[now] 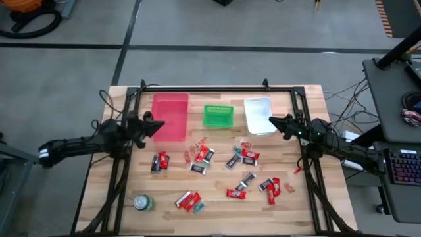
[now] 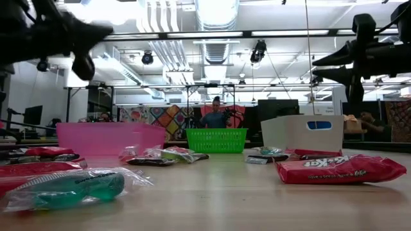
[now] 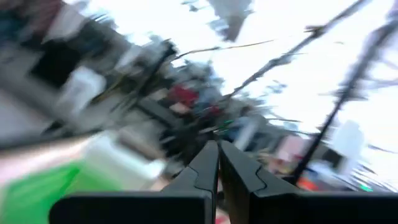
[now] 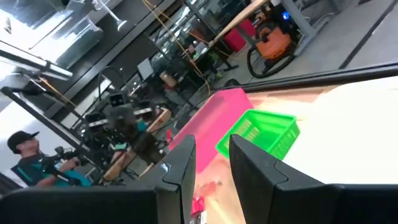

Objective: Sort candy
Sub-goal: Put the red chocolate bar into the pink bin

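The candy [image 1: 217, 172] lies scattered over the near half of the wooden table: red wrappers [image 1: 189, 200], dark brown-and-silver ones [image 1: 246, 180], and a few tiny ones. In the low view a red bar [image 2: 340, 169] and a teal sweet [image 2: 70, 189] lie close by. My left gripper [image 1: 160, 126] [image 3: 219, 144] is shut on nothing, held high by the left side of the pink bin [image 1: 170, 117]. My right gripper [image 1: 272, 121] [image 4: 211, 144] hangs open and empty by the right side of the white bin [image 1: 258, 115]. Both are well above the candy.
A green basket [image 1: 218, 115] stands between the pink and white bins along the far side. A round green can [image 1: 143, 202] sits near the front left corner. A black frame [image 1: 217, 88] borders the table. People [image 4: 28, 158] show in the room beyond.
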Motion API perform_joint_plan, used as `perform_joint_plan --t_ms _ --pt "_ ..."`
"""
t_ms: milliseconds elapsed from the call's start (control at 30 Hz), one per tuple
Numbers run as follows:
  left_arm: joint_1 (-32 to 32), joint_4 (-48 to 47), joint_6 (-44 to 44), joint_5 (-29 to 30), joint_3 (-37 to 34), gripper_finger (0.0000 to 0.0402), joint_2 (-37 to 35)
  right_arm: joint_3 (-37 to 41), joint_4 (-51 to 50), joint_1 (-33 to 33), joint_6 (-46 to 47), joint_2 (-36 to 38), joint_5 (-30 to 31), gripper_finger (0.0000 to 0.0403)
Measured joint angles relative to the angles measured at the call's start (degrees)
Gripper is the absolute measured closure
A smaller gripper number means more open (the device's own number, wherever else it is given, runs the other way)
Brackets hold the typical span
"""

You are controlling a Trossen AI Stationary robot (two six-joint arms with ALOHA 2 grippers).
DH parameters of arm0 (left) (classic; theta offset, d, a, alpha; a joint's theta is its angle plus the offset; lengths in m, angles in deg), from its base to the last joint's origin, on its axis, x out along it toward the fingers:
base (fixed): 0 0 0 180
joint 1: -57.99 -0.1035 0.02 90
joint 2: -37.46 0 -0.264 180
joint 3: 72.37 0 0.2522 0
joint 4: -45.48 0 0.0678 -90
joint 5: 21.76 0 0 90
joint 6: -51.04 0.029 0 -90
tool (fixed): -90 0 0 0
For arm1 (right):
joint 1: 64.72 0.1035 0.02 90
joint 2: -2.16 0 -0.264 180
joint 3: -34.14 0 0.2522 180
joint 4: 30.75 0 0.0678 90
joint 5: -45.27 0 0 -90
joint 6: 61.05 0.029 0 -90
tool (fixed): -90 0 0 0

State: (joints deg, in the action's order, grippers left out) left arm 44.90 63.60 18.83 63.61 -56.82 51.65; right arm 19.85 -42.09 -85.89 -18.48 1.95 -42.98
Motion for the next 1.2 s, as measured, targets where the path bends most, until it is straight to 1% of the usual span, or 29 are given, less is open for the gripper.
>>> perform_joint_plan --t_ms 100,267,367,467,533,633,700,767,833,867,933,1000,1067,1200 --pt "0.5 6.4 3.7 -1.7 0.7 0.0402 2.4 0.0 2.0 0.2 -1.8 -0.1 -1.4 0.0312" --pt "1.1 7.1 4.2 -2.2 4.4 0.0402 7.6 -0.1 13.0 0.2 -6.5 -1.8 -7.1 0.0312" --pt "1.1 6.9 4.2 -1.9 7.0 0.0402 10.8 -1.1 12.3 0.1 -8.0 -3.4 -7.7 0.0312" --pt "1.1 6.3 -0.3 -1.9 10.0 0.0402 14.0 -2.7 12.8 0.1 -8.0 -5.6 -7.7 0.0312" --pt "1.3 3.6 -2.3 -2.1 12.6 0.0402 17.3 -4.2 12.8 0.1 -8.1 -7.6 -7.7 0.0312" --pt "1.3 -5.1 -5.0 -2.1 15.9 0.0402 22.5 -6.6 10.9 0.1 -9.9 -11.6 -7.7 0.0312" --pt "1.3 -13.8 -8.4 -2.1 18.7 0.0402 25.8 -8.6 7.3 0.1 -12.2 -14.1 -6.7 0.0312" --pt "1.4 -25.5 -11.2 -3.7 22.0 0.0402 28.5 -10.7 2.5 0.1 -13.6 -16.8 -5.4 0.0312" --pt "2.1 -39.6 -13.2 -5.1 25.3 0.0402 31.1 -12.3 -2.1 0.1 -13.7 -19.1 -3.2 0.0312" --pt "2.8 -46.0 -14.4 -4.8 26.8 0.0402 32.3 -13.3 -3.7 0.1 -13.7 -20.3 -1.7 0.0312" --pt "4.5 -55.7 -17.0 -2.3 29.2 0.0402 34.6 -14.7 -6.3 0.1 -13.7 -22.3 1.1 0.0312" --pt "5.9 -62.2 -19.1 -1.0 31.0 0.0402 36.6 -15.8 -7.6 0.1 -13.4 -24.0 2.8 0.0312" --pt "6.8 -67.1 -21.7 -1.3 32.6 0.0402 38.2 -16.9 -7.7 0.1 -13.3 -25.9 2.8 0.0312" --pt "9.2 -72.2 -30.4 -3.2 35.1 0.0402 40.5 -18.6 -8.0 0.1 -13.2 -28.8 2.8 0.0312"
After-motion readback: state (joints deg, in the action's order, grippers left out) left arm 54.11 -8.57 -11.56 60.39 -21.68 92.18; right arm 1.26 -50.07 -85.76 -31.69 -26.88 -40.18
